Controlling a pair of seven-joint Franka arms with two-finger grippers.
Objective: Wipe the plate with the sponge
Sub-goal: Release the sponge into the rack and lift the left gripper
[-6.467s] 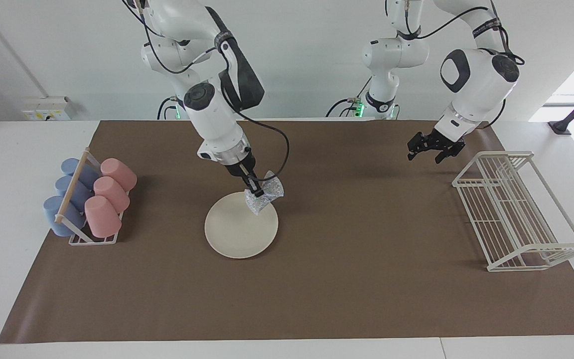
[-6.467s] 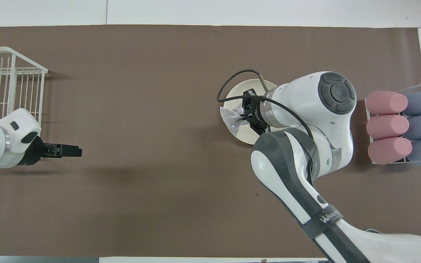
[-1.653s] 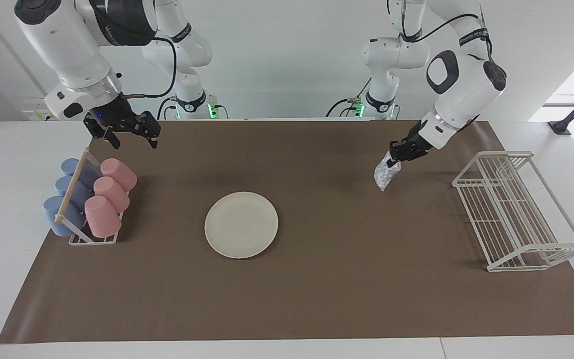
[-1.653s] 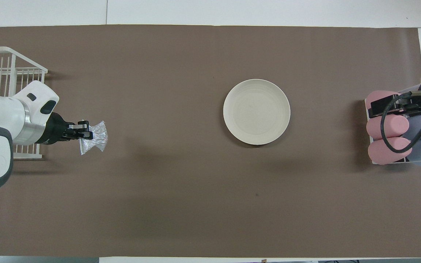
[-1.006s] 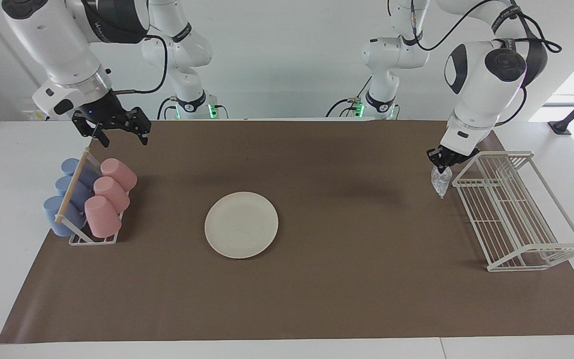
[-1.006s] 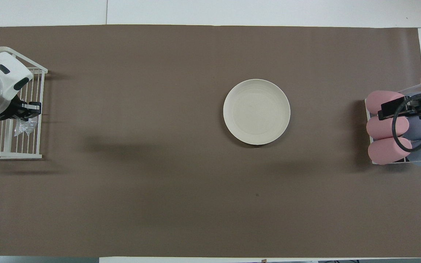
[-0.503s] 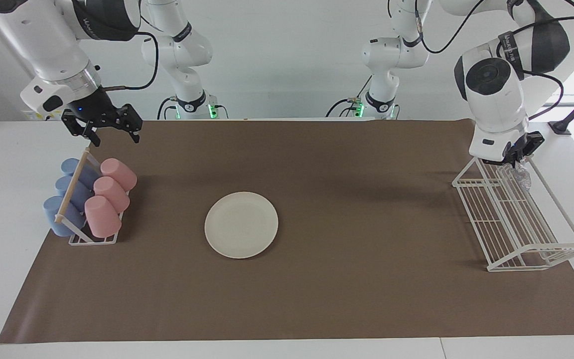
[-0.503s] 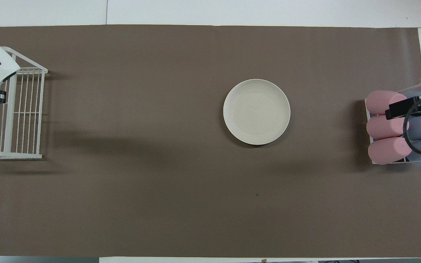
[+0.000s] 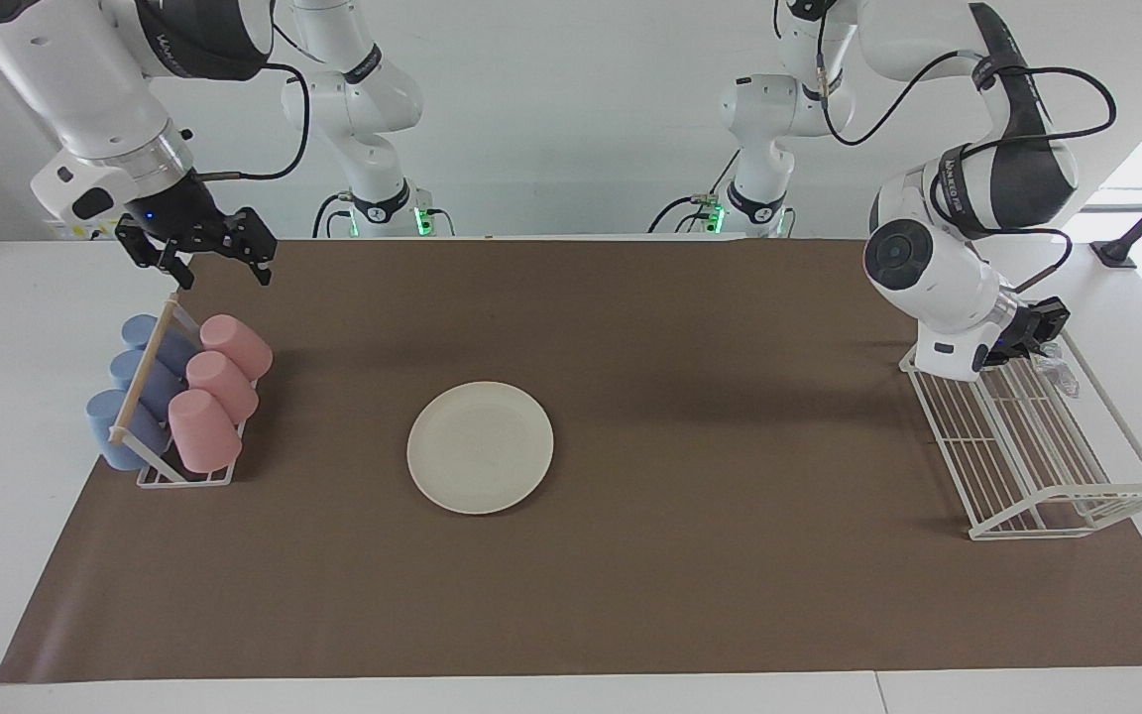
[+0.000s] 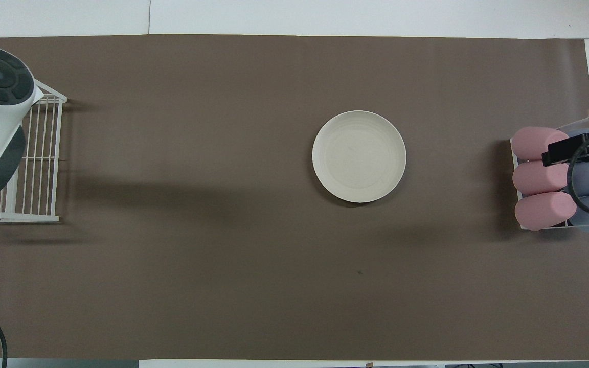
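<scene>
The cream-white plate (image 9: 480, 447) lies bare on the brown mat, mid-table; it also shows in the overhead view (image 10: 359, 156). My left gripper (image 9: 1039, 335) is low over the white wire rack (image 9: 1027, 436), at the rack's end nearer the robots. It is shut on the glittery sponge (image 9: 1062, 364), which sticks out at its tip inside the rack. In the overhead view the left arm hides both. My right gripper (image 9: 202, 253) is open and empty, raised over the mat's edge near the cup rack, well away from the plate.
A rack of pink cups (image 9: 214, 382) and blue cups (image 9: 135, 382) stands at the right arm's end of the table. The wire rack (image 10: 39, 153) stands at the left arm's end. The brown mat (image 9: 690, 555) covers most of the table.
My left gripper has closed on the sponge, which my right gripper held at the plate before, and carried it to the wire rack. My right gripper has moved far toward the table's end.
</scene>
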